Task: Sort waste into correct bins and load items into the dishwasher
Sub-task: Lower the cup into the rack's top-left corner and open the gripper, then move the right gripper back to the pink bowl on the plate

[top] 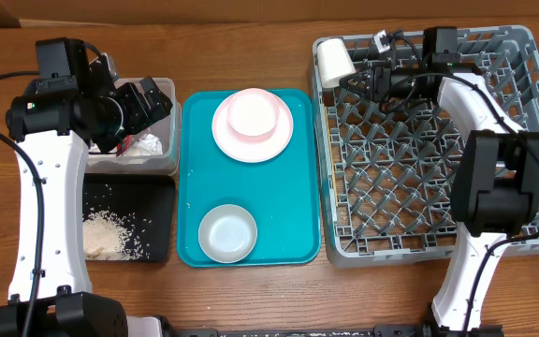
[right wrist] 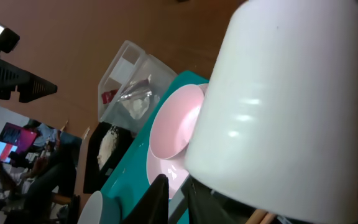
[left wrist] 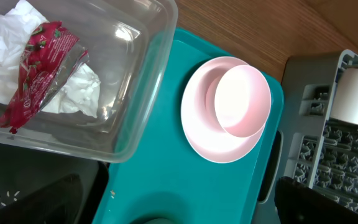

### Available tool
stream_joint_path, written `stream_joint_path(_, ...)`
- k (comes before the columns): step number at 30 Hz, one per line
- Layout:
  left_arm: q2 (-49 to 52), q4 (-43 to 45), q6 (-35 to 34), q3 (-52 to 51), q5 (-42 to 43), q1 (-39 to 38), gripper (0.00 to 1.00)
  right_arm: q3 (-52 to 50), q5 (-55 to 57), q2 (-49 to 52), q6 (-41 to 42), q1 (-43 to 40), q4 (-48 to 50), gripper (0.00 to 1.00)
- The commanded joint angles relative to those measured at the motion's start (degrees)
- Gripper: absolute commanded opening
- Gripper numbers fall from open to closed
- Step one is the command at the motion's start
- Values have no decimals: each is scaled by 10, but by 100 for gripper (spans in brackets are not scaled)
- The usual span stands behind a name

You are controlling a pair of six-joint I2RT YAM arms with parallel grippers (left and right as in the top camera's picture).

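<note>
The cream cup (top: 334,62) lies on its side in the far left corner of the grey dishwasher rack (top: 419,187). My right gripper (top: 356,77) is right beside it, jaws a little apart, and the cup (right wrist: 278,112) rests against one finger (right wrist: 207,202). My left gripper (left wrist: 176,205) hangs wide open and empty over the clear tub (top: 171,103) and the teal tray's edge. In the tub lie a white napkin (left wrist: 5,43) and a red wrapper (left wrist: 39,68). The pink bowl (top: 254,112) sits on the plate (top: 227,136). The grey bowl (top: 227,234) stands nearer. Rice (top: 110,234) lies in the black tray (top: 157,215).
The teal serving tray (top: 298,187) lies between the two bins on the left and the rack on the right. The rack's upright pegs fill its floor. Bare wooden table runs along the front and back edges.
</note>
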Motion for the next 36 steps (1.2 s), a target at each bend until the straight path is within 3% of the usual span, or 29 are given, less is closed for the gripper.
stream_joint_path(1,1,0,7,6,6,2,100,-3,8,8,-4,-1,-8,13)
stream_joint_path(22,1,0,7,6,6,2,100,25,63,-13,-1,-41,-150,9)
stream_joint_path(36,1,0,7,6,6,2,100,26,306,-201,62,-15,-174,8)
